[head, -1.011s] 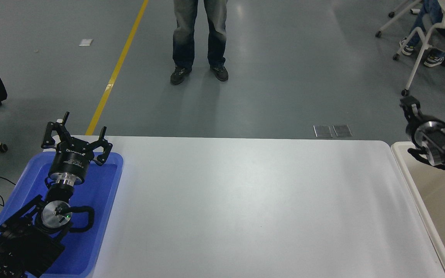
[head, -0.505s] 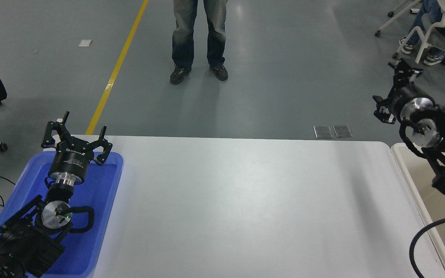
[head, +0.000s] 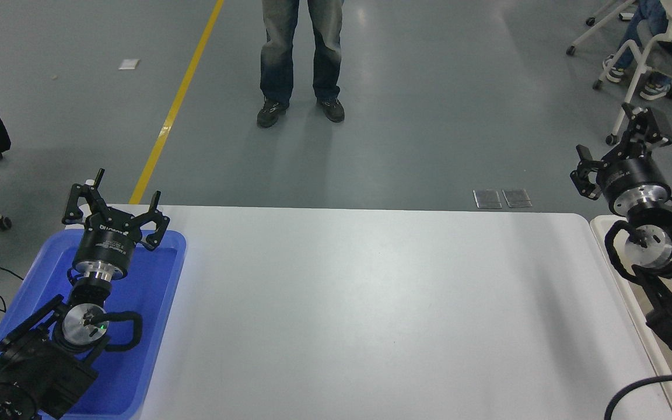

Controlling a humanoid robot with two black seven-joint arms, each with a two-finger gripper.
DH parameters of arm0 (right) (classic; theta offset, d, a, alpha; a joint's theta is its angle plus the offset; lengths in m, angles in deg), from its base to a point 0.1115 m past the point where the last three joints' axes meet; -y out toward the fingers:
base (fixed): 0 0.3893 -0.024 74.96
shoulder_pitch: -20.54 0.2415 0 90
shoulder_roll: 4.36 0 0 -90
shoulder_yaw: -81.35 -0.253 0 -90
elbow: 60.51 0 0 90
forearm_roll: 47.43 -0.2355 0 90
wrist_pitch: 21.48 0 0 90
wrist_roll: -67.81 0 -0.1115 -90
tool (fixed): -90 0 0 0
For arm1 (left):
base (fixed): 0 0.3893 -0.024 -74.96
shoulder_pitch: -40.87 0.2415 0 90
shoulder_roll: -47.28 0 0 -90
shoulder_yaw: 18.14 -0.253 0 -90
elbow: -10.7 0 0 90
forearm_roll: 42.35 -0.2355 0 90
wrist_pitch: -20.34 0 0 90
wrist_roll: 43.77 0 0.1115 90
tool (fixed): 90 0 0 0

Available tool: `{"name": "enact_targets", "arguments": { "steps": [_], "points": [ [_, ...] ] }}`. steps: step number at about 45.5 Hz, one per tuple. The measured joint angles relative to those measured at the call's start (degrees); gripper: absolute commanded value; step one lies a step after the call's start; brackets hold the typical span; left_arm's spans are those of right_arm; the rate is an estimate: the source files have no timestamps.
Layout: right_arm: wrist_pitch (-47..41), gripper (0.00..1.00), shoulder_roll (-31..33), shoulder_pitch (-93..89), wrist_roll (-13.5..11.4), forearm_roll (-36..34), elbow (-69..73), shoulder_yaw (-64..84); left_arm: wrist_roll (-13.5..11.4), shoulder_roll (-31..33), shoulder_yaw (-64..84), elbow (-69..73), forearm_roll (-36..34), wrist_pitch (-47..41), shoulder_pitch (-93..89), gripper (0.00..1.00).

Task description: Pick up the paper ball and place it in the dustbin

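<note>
Dustbin [head: 603,240] at frame right sits under your right end effector [head: 620,153], fingers spread, holding nothing; paper ball unseen, perhaps inside. Left end effector [head: 115,211] parked open, lower left.

The white rectangular table [head: 371,315] lay bare across its middle — open passage; the blue plastic tray [head: 155,326] bordered its left, the cream-white plastic dustbin [head: 601,227] its right edge.

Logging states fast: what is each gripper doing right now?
Left gripper: open, empty, parked over the blue tray.
Right gripper: open, empty, above the dustbin.
</note>
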Motion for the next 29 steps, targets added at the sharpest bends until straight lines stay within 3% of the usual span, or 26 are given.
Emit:
{"name": "enact_targets", "arguments": {
  "steps": [10,29],
  "points": [
    [-2.3,1.0,-1.6,-3.1,2.2,0.0,0.5,-1.6,0.0,0.0,0.0,0.0,0.0,0.0,0.0,1.0],
    [-3.4,1.0,-2.7,-4.9,3.2,0.0,0.7,-2.0,0.0,0.0,0.0,0.0,0.0,0.0,0.0,1.0]
  ]
}}
